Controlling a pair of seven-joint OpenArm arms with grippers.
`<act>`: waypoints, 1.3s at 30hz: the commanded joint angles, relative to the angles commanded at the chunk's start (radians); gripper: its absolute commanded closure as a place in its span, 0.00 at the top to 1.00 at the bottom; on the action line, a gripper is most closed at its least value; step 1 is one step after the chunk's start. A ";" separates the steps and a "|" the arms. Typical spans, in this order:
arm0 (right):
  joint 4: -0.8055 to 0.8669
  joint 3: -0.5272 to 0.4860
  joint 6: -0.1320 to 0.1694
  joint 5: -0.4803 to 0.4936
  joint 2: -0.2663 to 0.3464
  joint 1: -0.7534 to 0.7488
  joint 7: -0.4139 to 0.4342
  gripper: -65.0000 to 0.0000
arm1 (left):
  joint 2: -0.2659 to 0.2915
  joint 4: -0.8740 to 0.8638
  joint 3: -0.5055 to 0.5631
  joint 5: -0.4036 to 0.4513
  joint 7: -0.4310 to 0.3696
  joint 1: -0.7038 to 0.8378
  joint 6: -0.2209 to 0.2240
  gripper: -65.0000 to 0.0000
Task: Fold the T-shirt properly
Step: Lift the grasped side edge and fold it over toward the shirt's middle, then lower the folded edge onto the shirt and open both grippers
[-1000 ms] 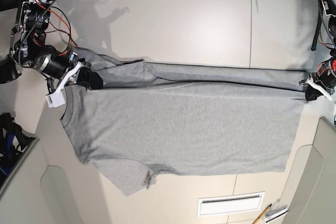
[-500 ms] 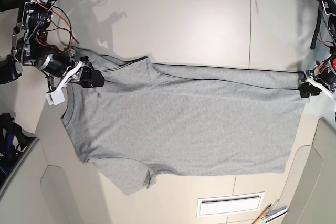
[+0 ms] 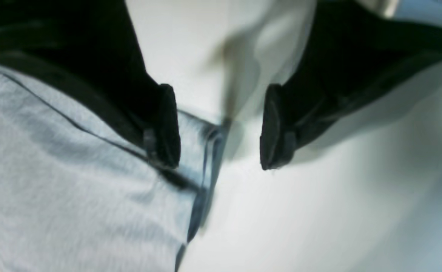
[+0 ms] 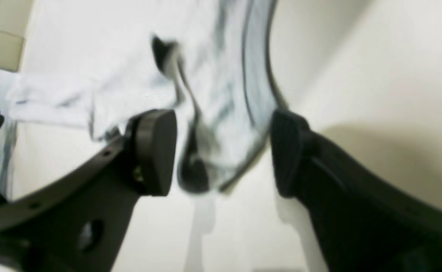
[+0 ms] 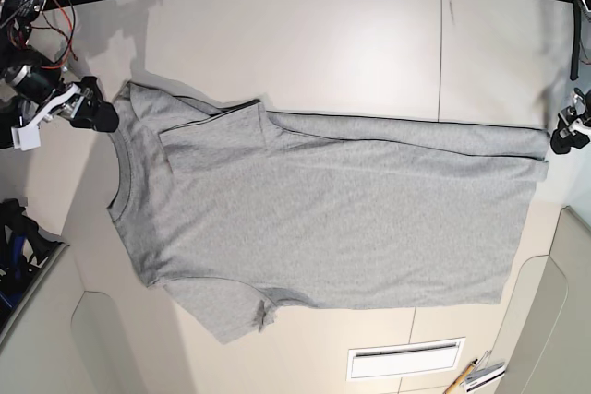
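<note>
The T-shirt (image 5: 332,219) lies spread across the middle of the pale surface (image 5: 351,43), heather-grey, plain fabric uppermost (any lettering out of sight). In the base view, taking twelve o'clock as the top edge, its long folded-over band runs from about ten o'clock to three o'clock, lying as a strip with a dark crease line beneath its edge. Near ten o'clock a squarish flap of the same cloth rests on the shirt, its upper corner raised to a point. At seven o'clock a sleeve-like piece sticks out toward the lower edge, its tip bunched. The right hand (image 5: 100,115) hovers at ten o'clock, just beside the shirt's outer corner; its wrist view shows the fingers wide apart, with nothing gripped and cloth visible between and beyond them. The left hand (image 5: 570,133) is at three o'clock, near the end of the folded band; its wrist view likewise shows a wide gap, the shirt's layered corner showing between the fingers, unheld. A white rectangular panel (image 5: 404,359) sits at five o'clock, with slim pen-like items (image 5: 468,376) to its right (too small to identify).
</note>
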 joint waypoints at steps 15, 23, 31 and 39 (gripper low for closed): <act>-0.002 -0.086 0.000 -0.026 -0.032 -0.053 0.050 0.60 | 0.077 -0.002 0.003 0.101 -0.108 0.015 0.000 0.69; -0.003 -0.195 -0.008 -0.127 -0.089 -0.050 0.137 0.60 | 0.103 -0.002 0.015 0.103 -0.108 0.015 0.000 0.69; -0.003 -0.214 -0.009 -0.135 -0.089 -0.048 0.155 0.28 | 0.103 -0.002 0.139 0.201 -0.195 0.003 0.000 0.45; 0.000 -0.197 -0.007 -0.131 -0.085 -0.031 0.132 0.00 | 0.098 -0.001 0.159 0.258 -0.137 -0.077 0.000 0.00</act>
